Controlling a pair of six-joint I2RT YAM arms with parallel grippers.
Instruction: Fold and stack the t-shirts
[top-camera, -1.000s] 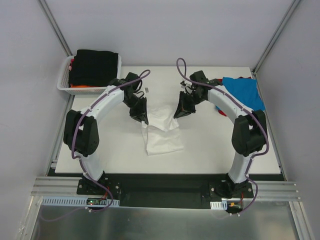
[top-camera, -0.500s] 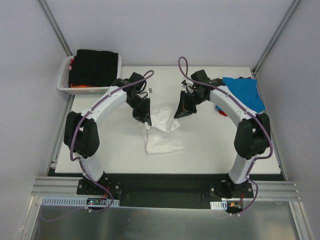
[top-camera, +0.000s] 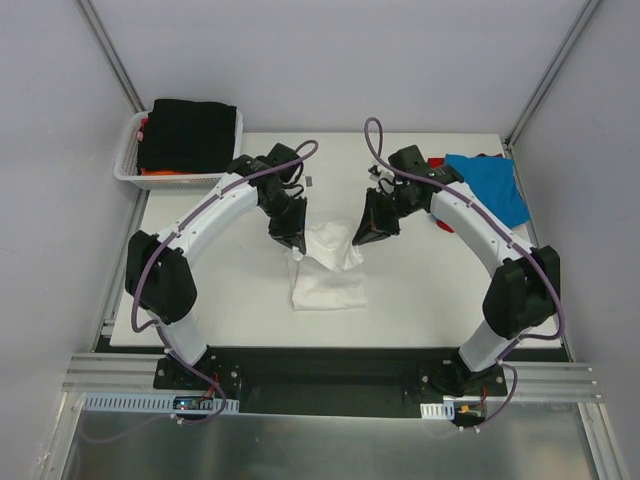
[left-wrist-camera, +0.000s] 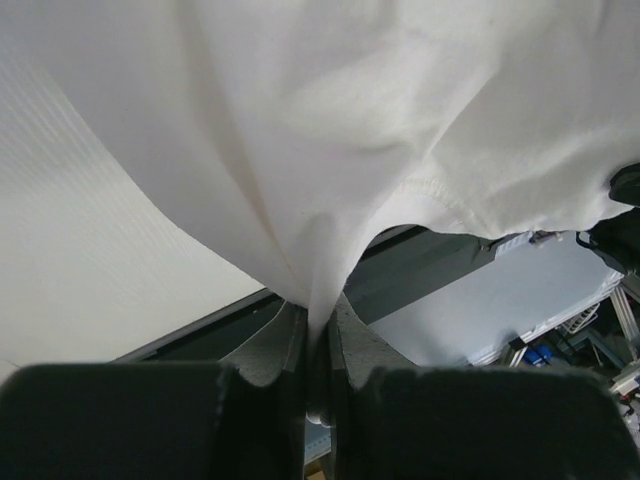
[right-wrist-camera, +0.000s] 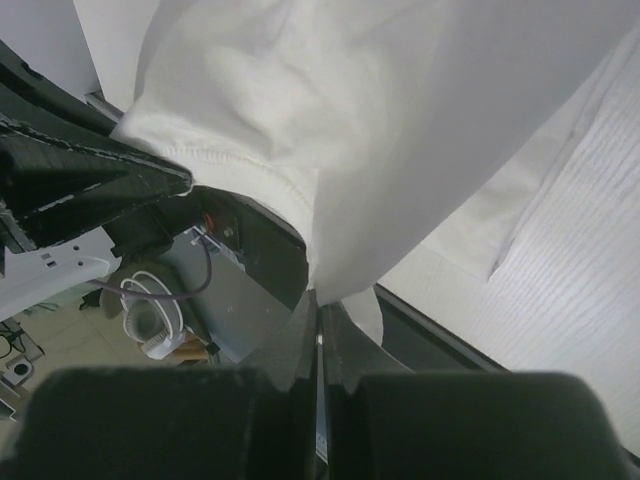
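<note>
The white t-shirt (top-camera: 327, 283), at the middle of the desk (top-camera: 430, 290), is being pinched at its far edge by the left tool (top-camera: 294, 244) and the right tool (top-camera: 361, 238). That edge is being carried nearer than a second ago.

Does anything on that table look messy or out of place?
The blue t-shirt lies loosely heaped at the table's far right corner, red cloth peeking from under it.

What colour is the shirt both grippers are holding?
The shirt is plain white; the left wrist view shows it best.
</note>
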